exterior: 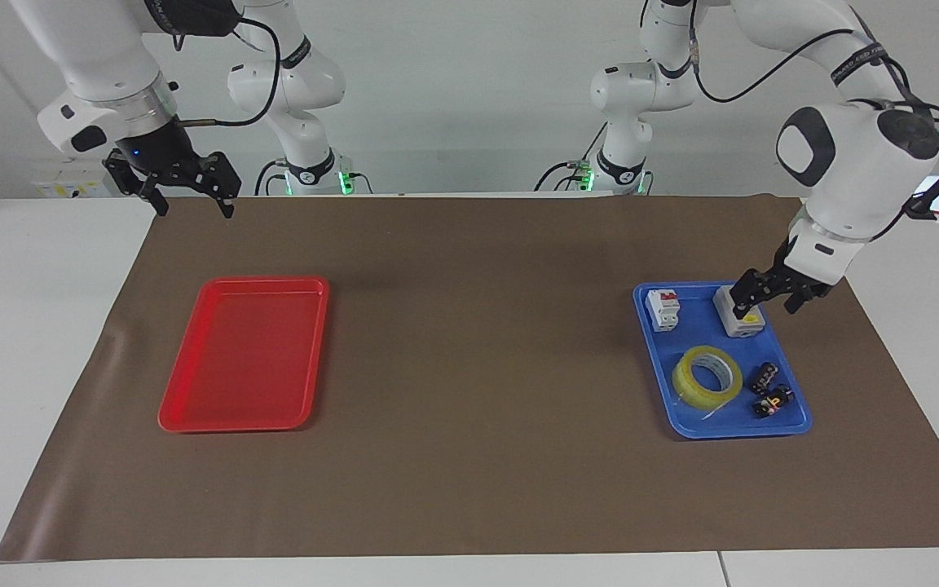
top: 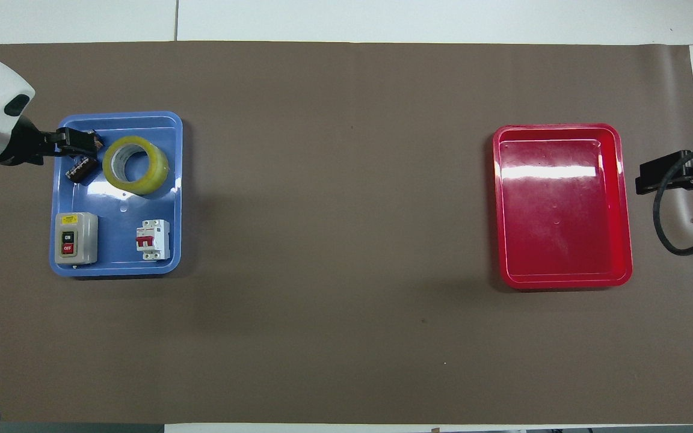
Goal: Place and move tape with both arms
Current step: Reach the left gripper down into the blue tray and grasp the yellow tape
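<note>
The tape [exterior: 685, 383], a yellow translucent roll, lies flat in the blue tray [exterior: 730, 430] at the left arm's end of the table; it also shows in the overhead view [top: 155, 174]. My left gripper [exterior: 765, 306] is open and empty, raised over the blue tray [top: 118, 264]. In the overhead view the left gripper [top: 85, 143] covers most of one of the small black parts beside the tape and is apart from the roll. My right gripper [exterior: 192, 208] is open and empty and waits over the mat's edge at the right arm's end, also in the overhead view [top: 644, 178].
A red tray [exterior: 241, 359] lies empty at the right arm's end [top: 563, 228]. The blue tray also holds a grey switch box [top: 76, 239], a white circuit breaker [top: 153, 239] and small black parts [exterior: 769, 391]. Brown mat [exterior: 478, 367] covers the table.
</note>
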`<state>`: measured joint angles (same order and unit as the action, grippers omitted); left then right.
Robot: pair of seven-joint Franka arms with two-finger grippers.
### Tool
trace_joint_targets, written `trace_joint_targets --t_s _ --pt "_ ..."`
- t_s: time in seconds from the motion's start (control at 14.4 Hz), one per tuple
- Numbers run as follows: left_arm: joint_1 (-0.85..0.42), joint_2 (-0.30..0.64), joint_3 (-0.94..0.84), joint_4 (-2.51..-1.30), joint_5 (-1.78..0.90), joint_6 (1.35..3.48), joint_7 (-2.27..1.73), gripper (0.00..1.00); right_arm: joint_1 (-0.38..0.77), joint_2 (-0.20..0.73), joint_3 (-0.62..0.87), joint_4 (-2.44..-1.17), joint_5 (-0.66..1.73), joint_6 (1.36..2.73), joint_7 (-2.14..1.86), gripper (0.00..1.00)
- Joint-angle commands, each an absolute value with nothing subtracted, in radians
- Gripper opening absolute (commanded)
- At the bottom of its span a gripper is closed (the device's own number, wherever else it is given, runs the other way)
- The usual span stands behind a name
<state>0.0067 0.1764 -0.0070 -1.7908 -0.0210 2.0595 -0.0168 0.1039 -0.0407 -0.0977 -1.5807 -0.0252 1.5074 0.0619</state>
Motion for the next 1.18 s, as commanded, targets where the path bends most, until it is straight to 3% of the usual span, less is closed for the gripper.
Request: trace_joint_targets --t_s 0.0,0.28,0.76,0.9,1.04,1.11 --pt "0.008 0.208 -0.006 -1.847 -0.008 2.199 -0.025 1.0 0.1 -0.054 -0.095 -1.595 -0.009 1.522 0.061 1.0" --pt "0.021 0.27 -0.003 -1.867 -0.008 2.295 -0.021 1.0 0.1 -0.054 -0.095 -1.595 -0.009 1.522 0.061 1.0" --pt "0.023 0.29 -0.003 -1.985 -0.006 2.445 -0.021 1.0 0.1 -0.054 -0.095 -1.595 -0.009 1.522 0.061 1.0" --pt "0.02 0.291 -0.003 -1.994 -0.006 2.448 -0.023 0.96 0.1 -0.054 -0.095 -1.595 -0.009 1.522 0.061 1.0" --pt "0.021 0.291 -0.003 -2.005 -0.006 2.456 -0.023 0.78 0.1 -0.054 -0.095 -1.595 -0.009 1.522 0.061 1.0" --pt "0.02 0.291 -0.003 -2.008 -0.006 2.457 -0.023 0.54 0.1 -0.054 -0.095 -1.595 -0.009 1.522 0.061 1.0"
